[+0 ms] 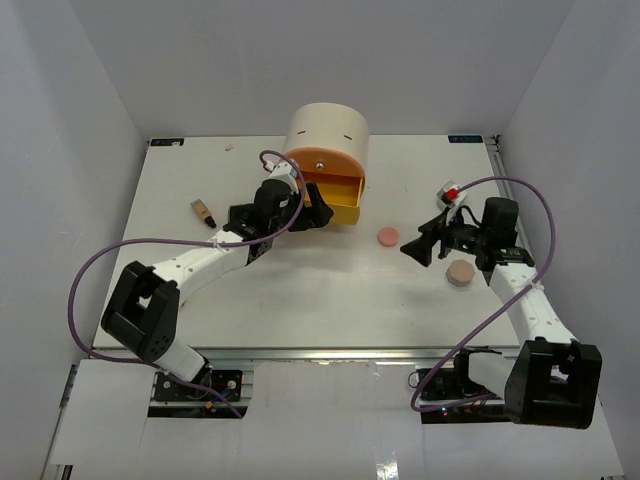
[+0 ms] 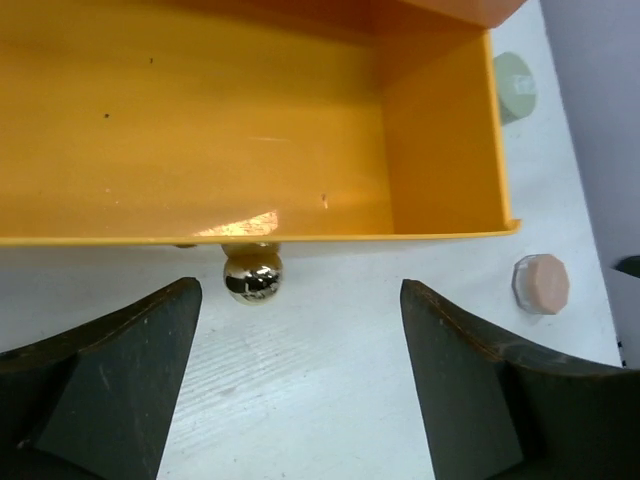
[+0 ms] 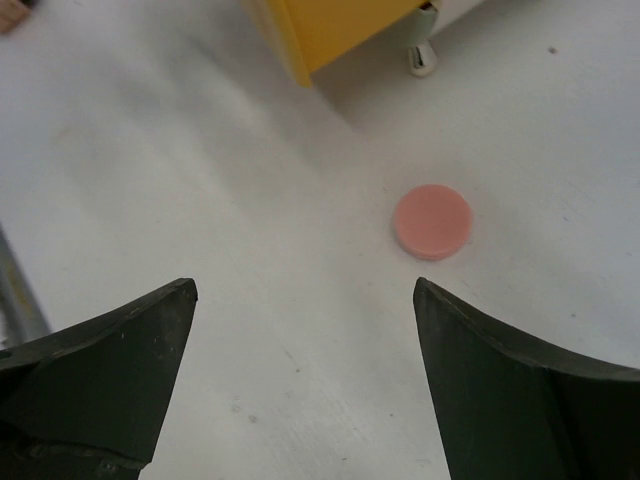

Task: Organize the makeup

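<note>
Top external view: the cream drawer unit [image 1: 328, 130] stands at upper centre of the white table [image 1: 300, 300], and its orange drawer [image 1: 340, 195] is pulled out towards the arms. The makeup is scattered. A pink compact [image 1: 387, 236] lies just right of the drawer, a peach compact [image 1: 459, 272] lower right beside the right arm, and a tan bottle [image 1: 203, 211] with a dark cap lies on its side well off to the left.

The left gripper [image 1: 316, 213] sits at the drawer's front. In its wrist view the fingers are spread wide and hold nothing, with the chrome knob [image 2: 252, 275] just ahead of the gap. The drawer's visible floor is bare, so it appears ready to receive items. A pale green compact [image 2: 514, 85] lies on the table past the drawer's right wall.

The right gripper [image 1: 415, 250] is also spread and empty. It faces the pink compact [image 3: 432, 220], which sits ahead and right of centre in its wrist view, so it probably needs to line up before closing.
</note>
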Robot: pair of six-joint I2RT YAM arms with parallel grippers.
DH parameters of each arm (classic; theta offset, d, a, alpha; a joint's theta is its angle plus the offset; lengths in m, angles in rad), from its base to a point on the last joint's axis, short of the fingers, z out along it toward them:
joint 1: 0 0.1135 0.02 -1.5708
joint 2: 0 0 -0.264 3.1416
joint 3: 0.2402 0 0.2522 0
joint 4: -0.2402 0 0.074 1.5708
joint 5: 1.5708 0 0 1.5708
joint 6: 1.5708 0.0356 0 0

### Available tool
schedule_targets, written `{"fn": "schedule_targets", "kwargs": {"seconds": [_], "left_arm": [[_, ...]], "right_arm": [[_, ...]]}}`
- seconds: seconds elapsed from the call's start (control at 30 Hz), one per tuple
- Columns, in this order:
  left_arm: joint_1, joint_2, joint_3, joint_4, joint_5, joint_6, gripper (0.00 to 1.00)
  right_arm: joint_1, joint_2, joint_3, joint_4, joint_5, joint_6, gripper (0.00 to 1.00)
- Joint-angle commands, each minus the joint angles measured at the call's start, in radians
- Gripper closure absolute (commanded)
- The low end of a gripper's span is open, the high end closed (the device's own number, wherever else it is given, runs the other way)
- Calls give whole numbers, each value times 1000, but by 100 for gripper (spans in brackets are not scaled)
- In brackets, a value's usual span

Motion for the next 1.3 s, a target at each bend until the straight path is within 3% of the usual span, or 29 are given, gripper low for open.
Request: {"fn": "schedule_targets", "kwargs": {"seconds": [0.0,0.07,0.3,0.4,0.53,0.7,0.9,1.1,1.27], "left_arm": [[-2,-156,-21,-27,12,38,2],[-1,-209,-33,-39,12,58,2],[6,-490,-79,-227,0,226,2],[7,-629,-135,-303,-67,310,2],[7,-815,-222,-370,-166,349,2],[6,-1020,-345,-343,-214,324,2],[7,-1087,-348,-351,-263,319,2],[7,-1091,-346,-351,-252,319,2],[7,-1093,-346,-351,-251,320,2]], "right_arm": [[175,93,95,-20,449,9,5],[209,163,143,-30,524,43,10],[347,507,335,-116,829,157,10],[396,571,389,-115,960,187,10],[405,648,435,-113,968,216,10],[411,710,474,-115,995,226,9],[413,769,500,-113,996,216,1],[409,779,497,-125,958,198,24],[404,735,467,-126,943,162,58]]}}
